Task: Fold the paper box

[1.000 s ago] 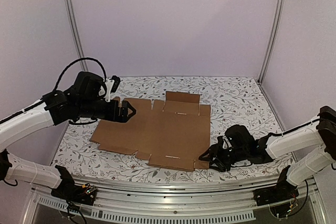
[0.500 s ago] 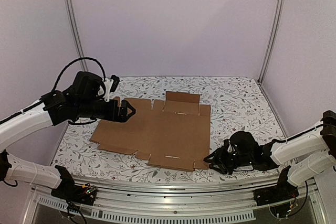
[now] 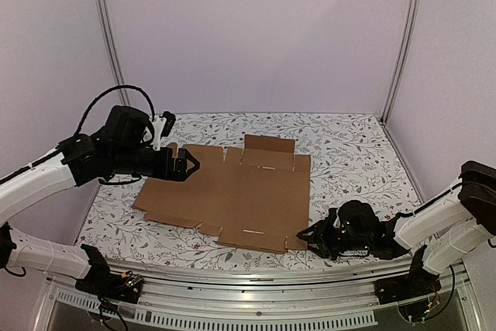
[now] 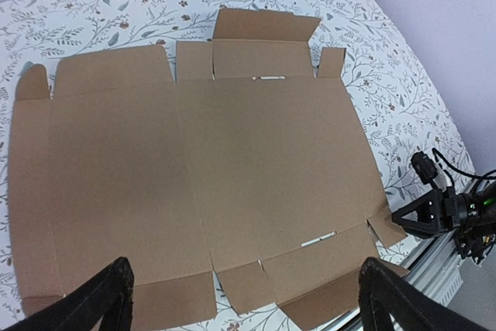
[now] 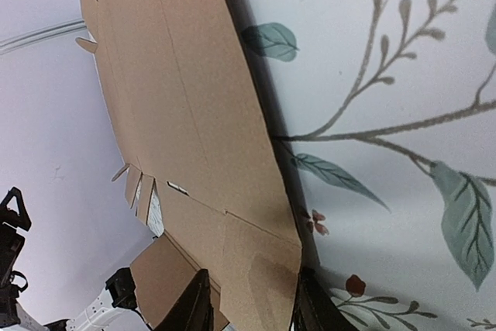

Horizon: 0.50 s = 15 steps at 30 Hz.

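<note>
Down at the near edge, the right gripper [image 3: 307, 236] lay low against the floral table cover [image 3: 353, 153]. Its fingers [image 5: 195, 306] sat to either side of the near right corner of the paper box [image 3: 240, 191], and we could not tell whether they had bitten on the cardboard or merely bracketed it. The box itself was an unfolded die-cut sheet lying flat in the middle of the table, with nothing yet raised except perhaps the far flap [image 3: 270, 145], which looked slightly tilted. We judged the corrugated board light and stiff, likely to hinge only along its scored creases, and smooth enough to skate over the cover if pushed. A flap's free edge seemed the sensible hold, with the other arm pressing the main panel down beside the crease. Beyond, above the sheet's far left part, the left gripper [image 3: 188, 165] hovered with its fingers spread wide, touching nothing
</note>
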Each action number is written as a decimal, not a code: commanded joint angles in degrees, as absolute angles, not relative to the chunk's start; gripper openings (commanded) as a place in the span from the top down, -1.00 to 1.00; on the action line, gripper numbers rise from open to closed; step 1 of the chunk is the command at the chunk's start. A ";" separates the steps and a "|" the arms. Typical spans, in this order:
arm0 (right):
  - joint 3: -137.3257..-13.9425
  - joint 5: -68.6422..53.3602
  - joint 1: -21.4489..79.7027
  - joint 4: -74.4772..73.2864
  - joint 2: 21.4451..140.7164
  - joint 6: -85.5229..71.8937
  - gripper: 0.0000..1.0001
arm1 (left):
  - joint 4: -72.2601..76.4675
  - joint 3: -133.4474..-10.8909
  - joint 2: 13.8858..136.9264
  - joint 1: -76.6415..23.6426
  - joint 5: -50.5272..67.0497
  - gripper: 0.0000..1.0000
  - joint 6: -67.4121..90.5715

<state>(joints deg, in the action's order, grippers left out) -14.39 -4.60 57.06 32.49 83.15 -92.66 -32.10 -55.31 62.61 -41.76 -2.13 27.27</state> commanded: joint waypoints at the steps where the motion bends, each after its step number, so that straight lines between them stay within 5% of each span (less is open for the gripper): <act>1: -11.81 -2.20 57.86 32.62 85.80 -94.87 0.34 | -33.15 -54.29 61.49 -42.71 -2.20 -0.99 27.60; 15: -10.81 -0.35 57.87 33.89 84.15 -94.60 0.96 | -33.16 -54.67 62.14 -42.80 -2.36 -0.99 27.69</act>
